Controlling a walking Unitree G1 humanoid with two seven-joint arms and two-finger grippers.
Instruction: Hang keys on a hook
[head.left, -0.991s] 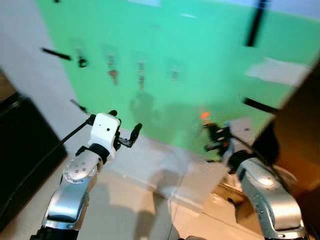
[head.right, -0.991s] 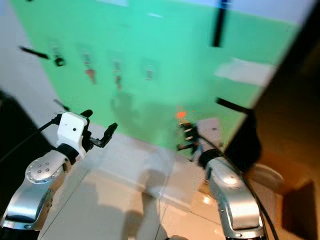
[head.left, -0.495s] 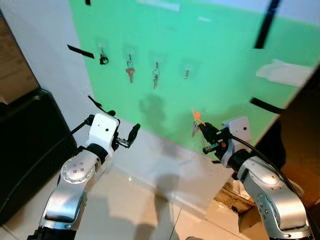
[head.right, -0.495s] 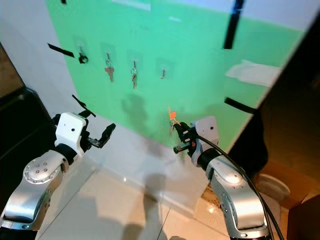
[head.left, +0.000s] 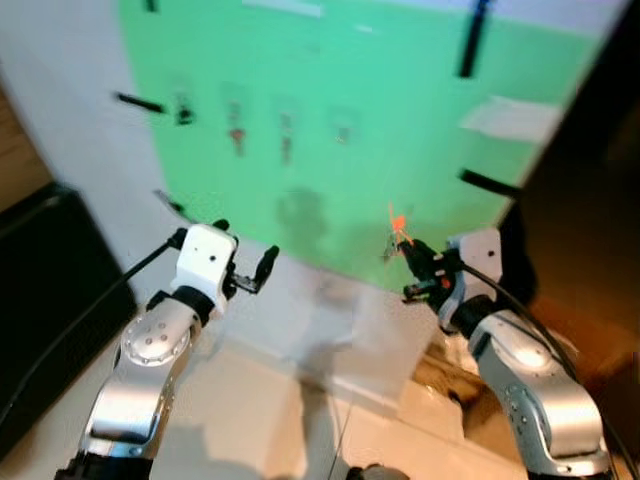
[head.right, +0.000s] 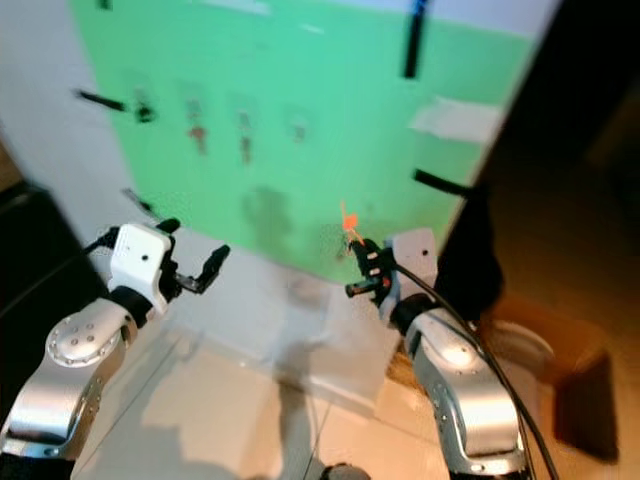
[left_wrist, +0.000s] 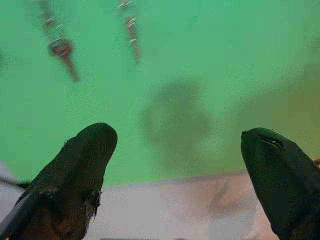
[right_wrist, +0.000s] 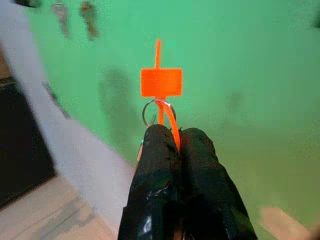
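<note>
Still clamped, right gripper (right_wrist: 172, 137) keeps keys (right_wrist: 160, 95) off green board (head.left: 400, 100).

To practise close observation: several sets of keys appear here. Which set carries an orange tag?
The keys pinched in the right gripper, held before the green board. The other sets hang higher on the board's hooks and show no orange tag.

A green wall panel (head.left: 400, 120) carries a row of hooks (head.left: 343, 132) above and ahead of the left hand (head.left: 252, 277); blurred keys (head.left: 236, 137) hang on several of them.
</note>
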